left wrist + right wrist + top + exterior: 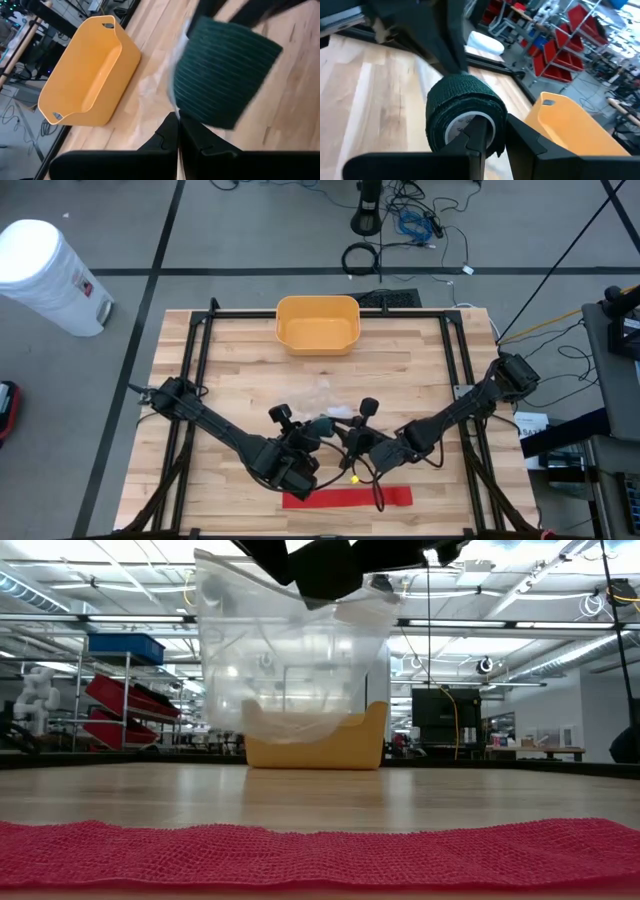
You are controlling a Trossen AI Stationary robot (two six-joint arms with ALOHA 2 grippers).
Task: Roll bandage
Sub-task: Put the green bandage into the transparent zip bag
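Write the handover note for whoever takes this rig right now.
Left gripper: shut on the edge of a clear plastic bag, held up above the table.
Right gripper: shut on the dark green bandage roll, one finger through its core, close to the left gripper over the table's front middle.
Red bandage strip: lies flat and unrolled at the front edge.
Yellow bin: at the back edge.
Done: roll and bag picked up.
Left: the red strip is not yet rolled.
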